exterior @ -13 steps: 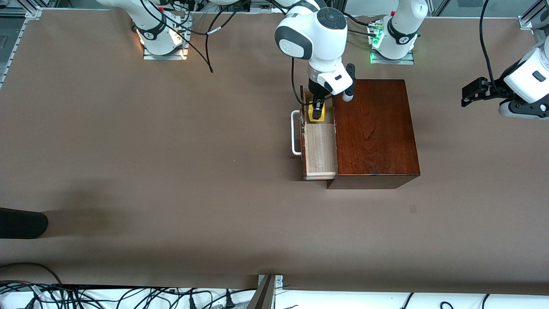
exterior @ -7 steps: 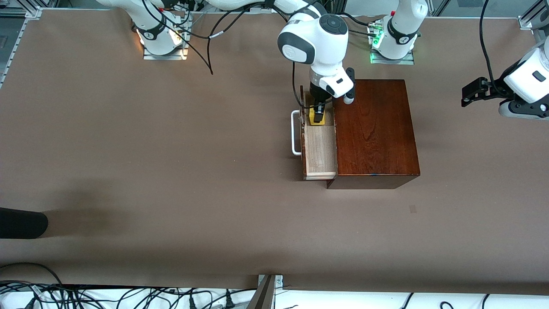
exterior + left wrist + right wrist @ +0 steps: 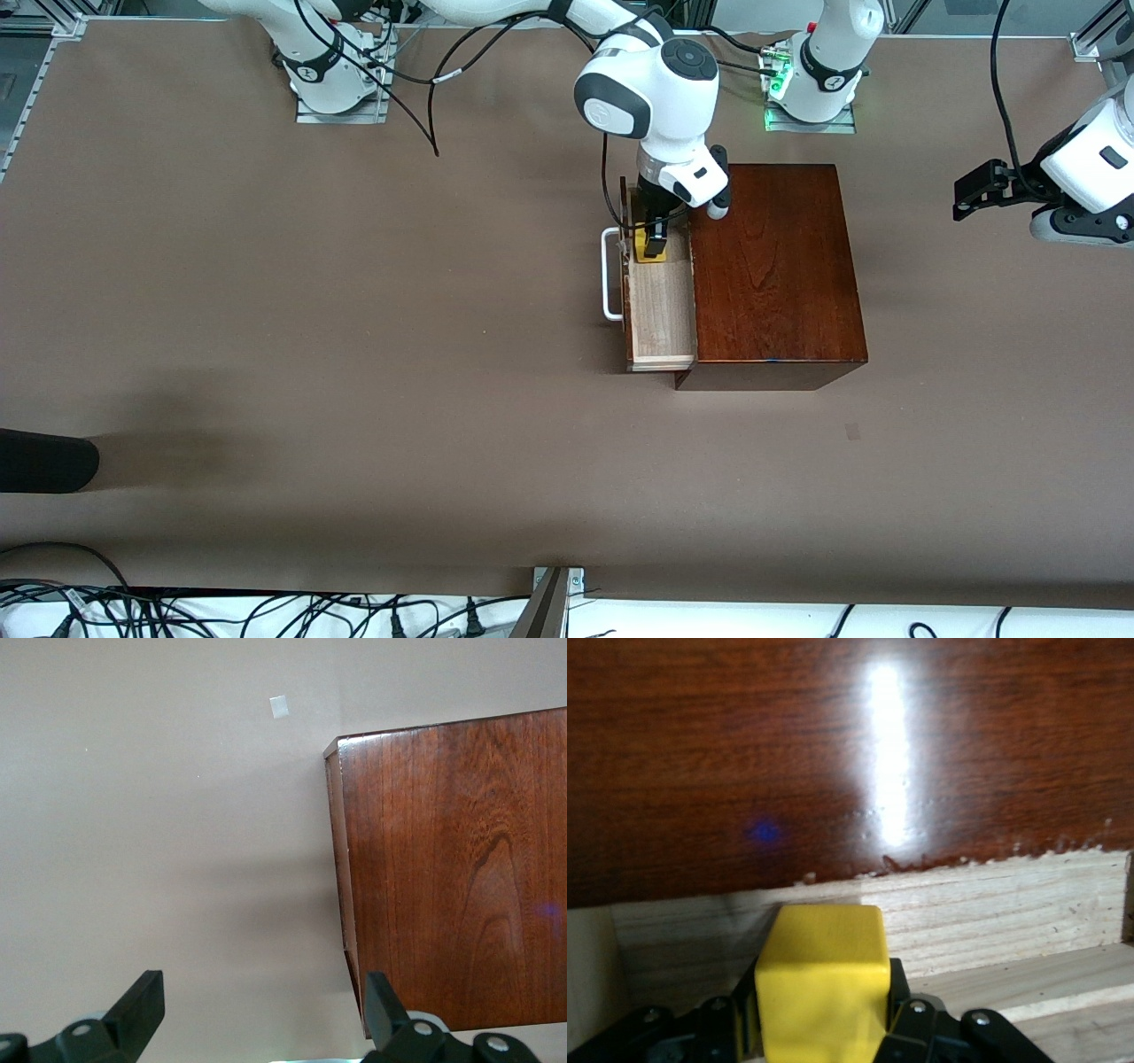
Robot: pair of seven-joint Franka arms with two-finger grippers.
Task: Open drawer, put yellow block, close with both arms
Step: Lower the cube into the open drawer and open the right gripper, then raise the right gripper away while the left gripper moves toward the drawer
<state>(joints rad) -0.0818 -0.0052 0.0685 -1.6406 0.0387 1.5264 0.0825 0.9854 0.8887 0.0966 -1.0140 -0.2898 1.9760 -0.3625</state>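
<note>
While the drawer (image 3: 660,301) stands pulled out of the wooden box (image 3: 771,266) in the front view, the right gripper (image 3: 654,241) holds the yellow block (image 3: 651,252) down inside it, at the drawer's end farthest from the camera. Opening looks done; release and closing remain. The left gripper (image 3: 974,190) waits spread over the table, well apart from the box.

From the left wrist, only the box (image 3: 452,868) and spread fingers (image 3: 142,1005) show.

From the right wrist, the gripper (image 3: 824,1028) pinches the block (image 3: 822,979) against the drawer's pale inside (image 3: 992,895).
</note>
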